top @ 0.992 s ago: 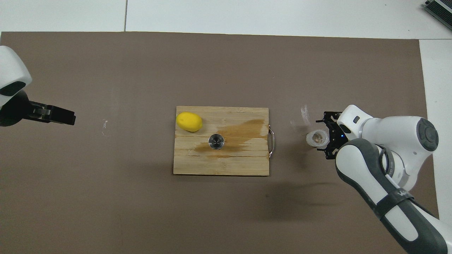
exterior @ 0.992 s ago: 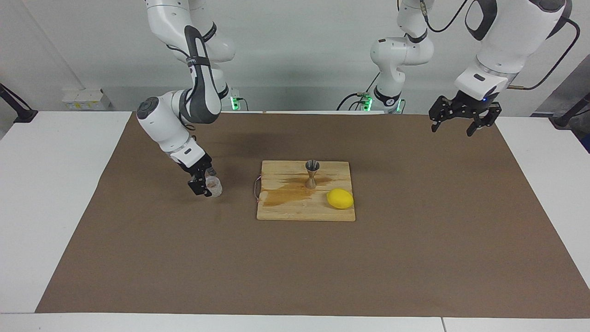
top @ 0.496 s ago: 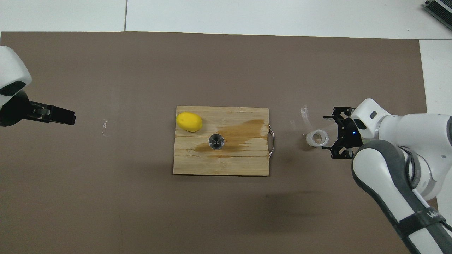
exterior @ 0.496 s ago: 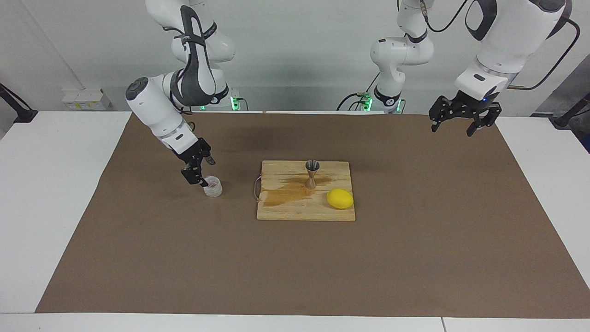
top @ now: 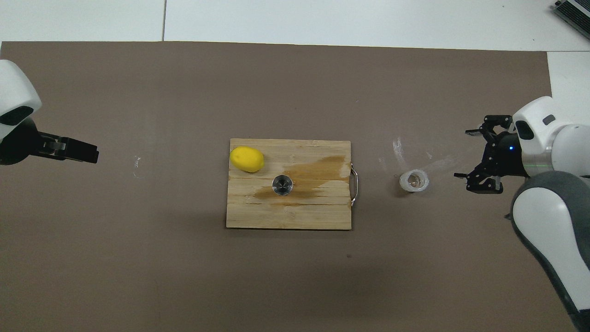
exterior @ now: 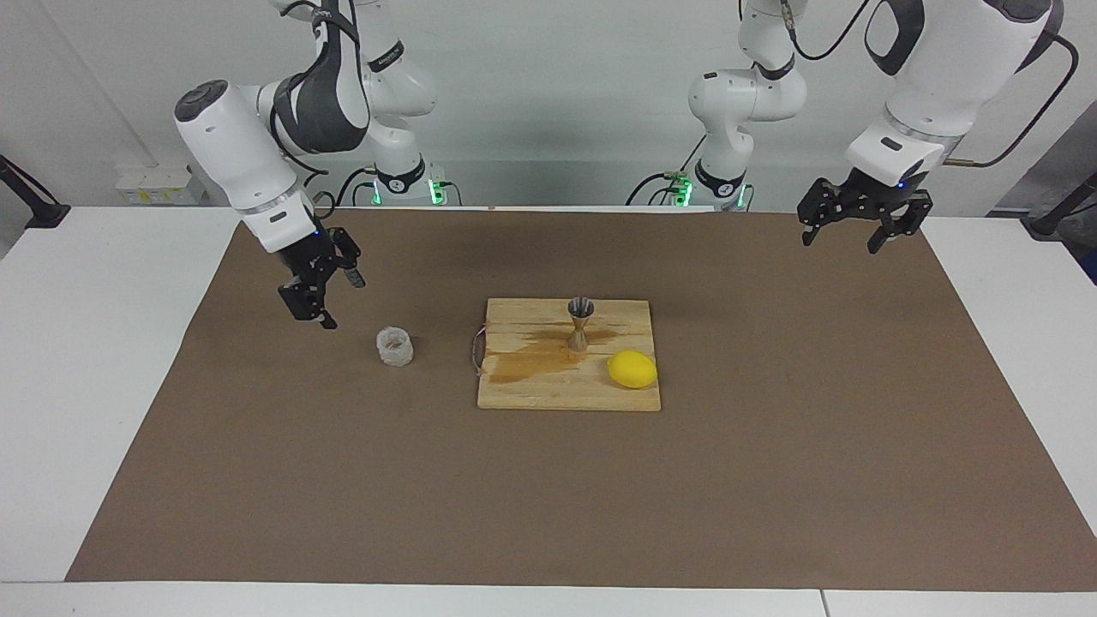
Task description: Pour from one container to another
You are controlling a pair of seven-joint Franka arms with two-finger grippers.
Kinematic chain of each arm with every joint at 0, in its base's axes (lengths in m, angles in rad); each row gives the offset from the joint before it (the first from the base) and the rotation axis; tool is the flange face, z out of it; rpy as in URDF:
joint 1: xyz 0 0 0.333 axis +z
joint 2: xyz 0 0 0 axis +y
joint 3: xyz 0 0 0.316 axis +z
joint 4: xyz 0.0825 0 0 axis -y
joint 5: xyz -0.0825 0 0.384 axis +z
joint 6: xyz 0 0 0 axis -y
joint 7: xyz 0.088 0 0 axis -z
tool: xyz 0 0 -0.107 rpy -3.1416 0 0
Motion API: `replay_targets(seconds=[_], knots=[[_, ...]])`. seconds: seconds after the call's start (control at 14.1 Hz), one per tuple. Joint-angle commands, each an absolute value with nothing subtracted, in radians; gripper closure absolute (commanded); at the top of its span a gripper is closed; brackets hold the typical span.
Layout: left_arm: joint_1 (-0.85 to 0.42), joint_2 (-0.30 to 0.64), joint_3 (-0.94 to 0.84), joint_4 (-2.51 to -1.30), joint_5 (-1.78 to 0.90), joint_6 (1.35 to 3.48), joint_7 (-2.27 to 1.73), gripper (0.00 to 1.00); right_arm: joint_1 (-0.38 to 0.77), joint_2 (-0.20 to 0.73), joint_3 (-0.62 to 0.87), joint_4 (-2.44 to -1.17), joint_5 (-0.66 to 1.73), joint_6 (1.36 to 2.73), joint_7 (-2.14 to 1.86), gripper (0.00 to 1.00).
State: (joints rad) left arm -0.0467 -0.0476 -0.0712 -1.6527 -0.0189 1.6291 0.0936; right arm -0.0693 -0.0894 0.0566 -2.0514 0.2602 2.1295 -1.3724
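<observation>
Since the earlier frames, we are noting that the right gripper point(exterior: 324, 291) has let go of the glass cup point(exterior: 394, 346) and is lifting away from it, toward the right arm's end of the table. It is now hanging empty with its fingers spread wide, well apart from the cup.

We are finding the cup standing upright on the brown mat point(exterior: 771, 480), beside the cutting board point(exterior: 514, 394) on the side of the board's metal handle point(top: 354, 185). The jigger point(exterior: 580, 323) is standing upright on the board, with the lemon point(exterior: 632, 369) near it and farther from the robots. A dark wet stain point(top: 318, 168) is spreading across the board around the jigger.

We are judging that the pour is over and the cup has been set down clear of the board.

The left gripper point(exterior: 861, 224) is waiting, open and empty, over the mat's edge at the left arm's end.
</observation>
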Motion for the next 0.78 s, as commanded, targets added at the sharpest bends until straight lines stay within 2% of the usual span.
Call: replay_targets(seconds=[0.0, 0.21, 0.71], knots=[[-0.058, -0.044, -0.061, -1.649, -0.023, 1.64, 0.097, 0.0, -0.068, -0.086, 0.069, -1.971, 0.187, 2.054, -1.141, 0.0], [-0.058, -0.044, -0.061, -1.649, -0.023, 1.64, 0.097, 0.0, -0.064, -0.074, 0.077, -1.879, 0.152, 1.951, -0.884, 0.0], [-0.055, -0.046, -0.061, -1.646, -0.023, 1.649, 0.104, 0.0, -0.025, -0.018, 0.081, -1.715, 0.127, 1.881, -0.378, 0.0]])
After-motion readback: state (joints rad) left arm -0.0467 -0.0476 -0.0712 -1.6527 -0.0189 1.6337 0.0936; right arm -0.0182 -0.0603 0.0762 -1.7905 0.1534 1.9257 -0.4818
